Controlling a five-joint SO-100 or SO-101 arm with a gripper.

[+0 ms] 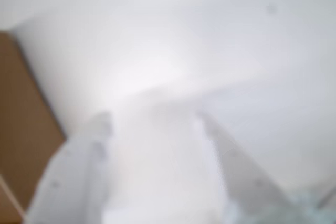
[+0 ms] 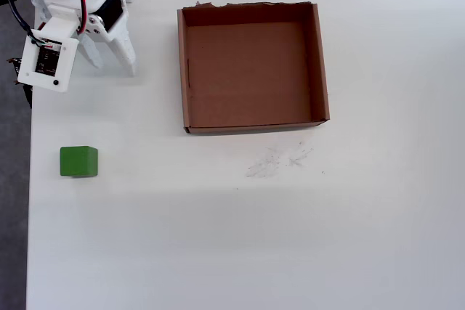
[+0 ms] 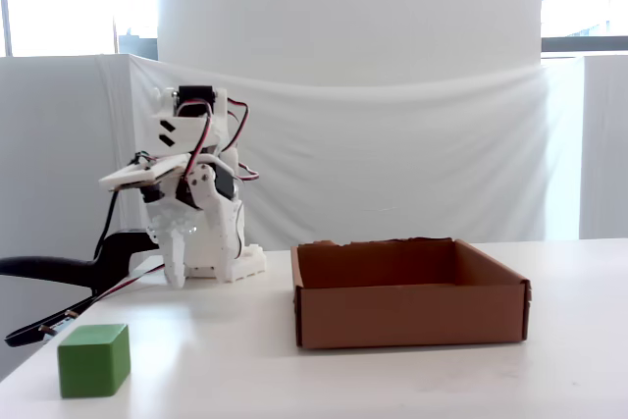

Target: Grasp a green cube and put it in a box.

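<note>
Tool (image 2: 115, 57) fingers pointed down at the desk (image 2: 218, 237) in the far left corner of the overhead view, parted by a small gap and holding nothing; the blurred wrist view showed the two white fingers (image 1: 79, 177) spread with only bare white surface between them, and whether the tips quite touched the desk could not be told. Well apart from it, nearer the camera along the left edge of the overhead view, sat the green cube (image 2: 78, 161), alone on the desk and well left of the box (image 2: 320, 63). That brown cardboard box stood empty, its far rim ragged, to the right of the arm. Judging by its plain matte faces and crisp edges, the cube would likely be light and rigid, not slippery, and unlikely to deform under a pinch. Two opposite flat side faces looked like the best hold, taken squarely so the cube would not twist out. The present opening appeared too narrow to straddle it, though that was hard to gauge.
</note>
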